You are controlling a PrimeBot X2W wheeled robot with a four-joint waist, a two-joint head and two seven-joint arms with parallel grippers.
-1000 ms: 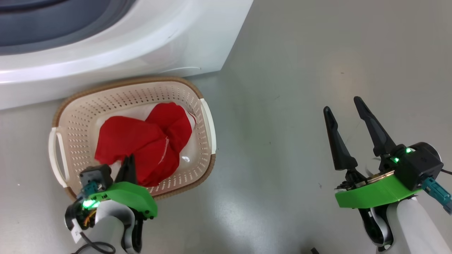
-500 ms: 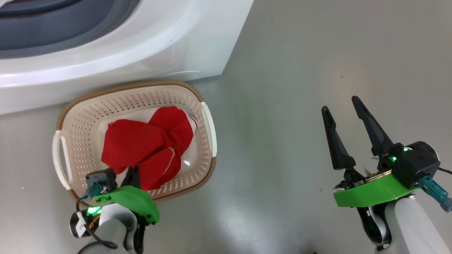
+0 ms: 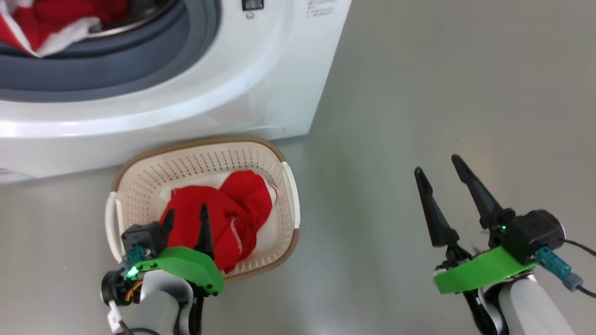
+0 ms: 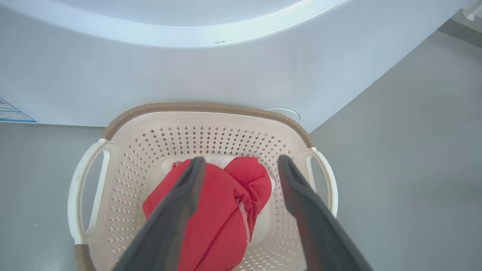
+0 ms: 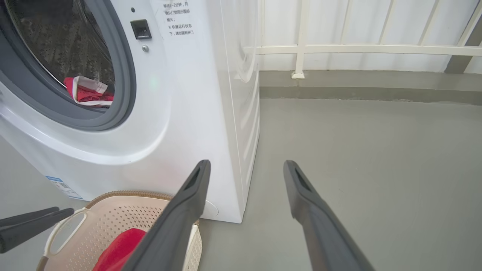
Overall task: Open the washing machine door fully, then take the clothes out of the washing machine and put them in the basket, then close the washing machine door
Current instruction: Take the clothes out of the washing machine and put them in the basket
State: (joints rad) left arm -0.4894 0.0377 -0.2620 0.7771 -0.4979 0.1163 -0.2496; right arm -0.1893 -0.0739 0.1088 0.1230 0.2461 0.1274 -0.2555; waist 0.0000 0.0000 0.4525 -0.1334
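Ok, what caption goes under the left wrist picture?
Open left gripper over red clothes lying in the basket before the washing machine.

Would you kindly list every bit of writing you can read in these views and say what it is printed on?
"等待1~2分钟,并 确认门锁指示图标 熄灭; ※机器运行状态下,请勿强制开门": printed notice on the front of the washing machine; the print is small, so some characters are uncertain.
Blue-edged label at the machine's lower corner: too small to read.
Nothing else is legible.
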